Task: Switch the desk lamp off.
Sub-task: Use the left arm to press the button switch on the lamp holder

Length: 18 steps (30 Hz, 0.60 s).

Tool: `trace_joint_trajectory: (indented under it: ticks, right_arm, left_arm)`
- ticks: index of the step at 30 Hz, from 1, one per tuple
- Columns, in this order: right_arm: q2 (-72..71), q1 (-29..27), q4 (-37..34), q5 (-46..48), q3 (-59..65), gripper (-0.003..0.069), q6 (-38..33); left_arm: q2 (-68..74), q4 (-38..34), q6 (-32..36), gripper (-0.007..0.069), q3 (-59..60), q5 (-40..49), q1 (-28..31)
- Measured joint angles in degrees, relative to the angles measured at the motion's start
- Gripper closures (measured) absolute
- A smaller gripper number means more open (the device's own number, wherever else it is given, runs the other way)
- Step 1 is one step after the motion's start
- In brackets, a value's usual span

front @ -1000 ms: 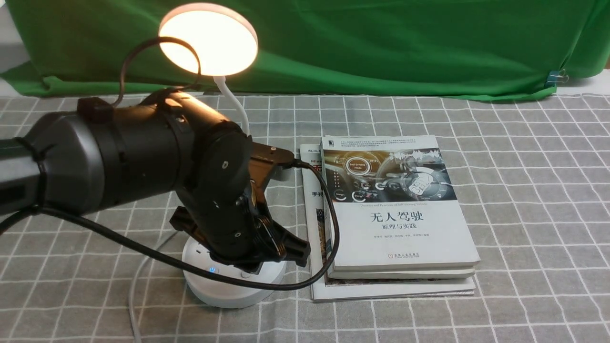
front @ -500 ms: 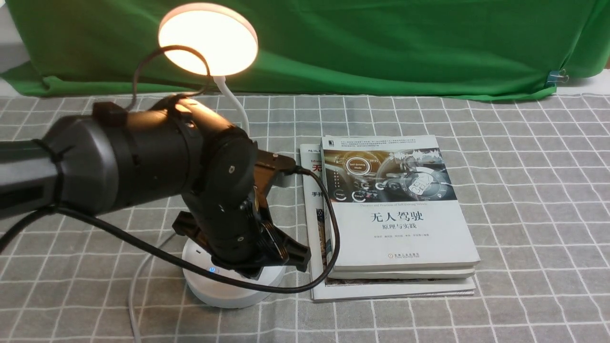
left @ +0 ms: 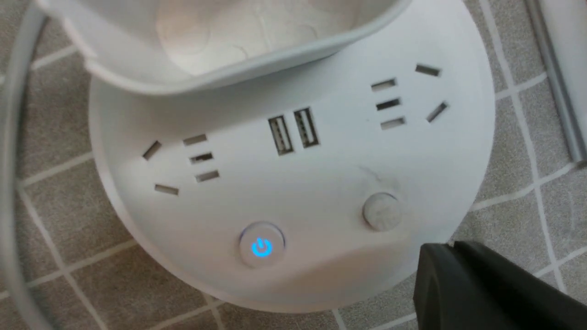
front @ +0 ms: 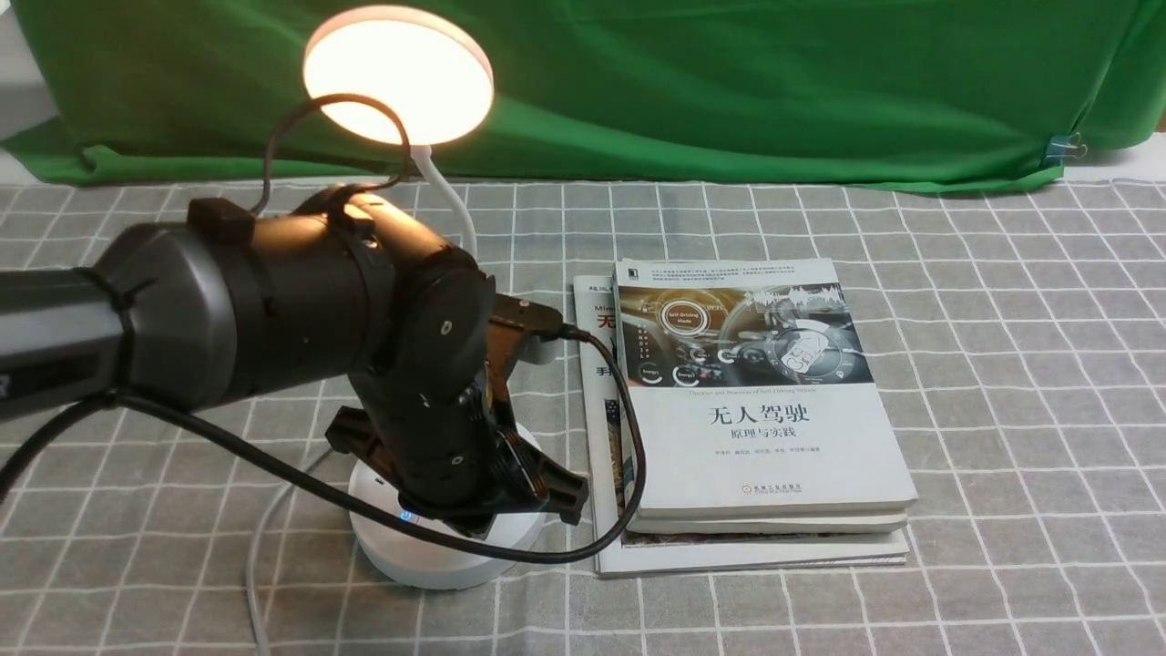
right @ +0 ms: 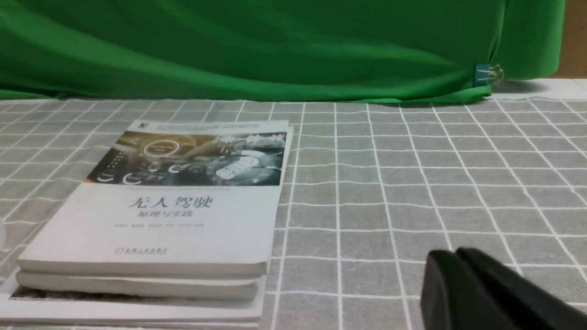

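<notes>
Desk lamp [front: 398,77] glowing—smooth plastic disc; black left end effector [front: 478,524] above, fingertip spread unclear.

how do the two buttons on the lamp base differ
The power button shows a glowing blue symbol; the plain button shows no light or mark. The power button has a darker ring around it in part, while the plain button looks evenly grey. Both are round.

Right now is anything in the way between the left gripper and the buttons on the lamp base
Nothing visible stands between the left gripper and the power button or plain button.
</notes>
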<state>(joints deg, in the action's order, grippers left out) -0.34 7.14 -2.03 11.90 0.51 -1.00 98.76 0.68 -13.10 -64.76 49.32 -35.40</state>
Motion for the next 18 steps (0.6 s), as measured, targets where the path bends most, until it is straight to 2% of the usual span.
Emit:
trace_joint_trajectory:
  ticks: [10,18]
  right_arm:
    - [0.0,0.0,0.0,0.0,0.0,0.0622,0.0]
    - [0.0,0.0,0.0,0.1,0.0,0.0622,0.0]
  left_arm:
    - [3.9,0.2,0.1,0.0624,-0.5,-1.1,0.5]
    - [1.0,0.4,0.1,0.0624,-0.4,-1.1,0.5]
